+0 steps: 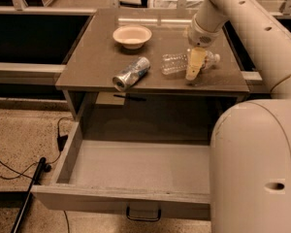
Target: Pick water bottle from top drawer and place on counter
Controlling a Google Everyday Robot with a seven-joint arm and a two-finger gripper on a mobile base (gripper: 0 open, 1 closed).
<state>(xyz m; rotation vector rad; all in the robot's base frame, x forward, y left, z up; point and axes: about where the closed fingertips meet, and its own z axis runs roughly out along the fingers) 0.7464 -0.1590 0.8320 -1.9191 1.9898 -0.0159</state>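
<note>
The water bottle (175, 62) lies on its side on the counter (94, 57), right of the middle, with its white cap pointing right. My gripper (196, 67) reaches down from the arm at the upper right and is open over the bottle near its neck. One pale yellow finger (193, 64) shows in front of the bottle; the other is hidden behind it. The top drawer (136, 166) is pulled wide open below the counter, and its flat bottom is bare. Its dark handle (143, 213) shows at the front.
A crushed silver-blue can (131, 73) lies on the counter just left of the bottle. A white bowl (132, 35) stands behind the can. My white arm body (257, 169) fills the lower right. Black cables (19, 169) run over the floor at the left.
</note>
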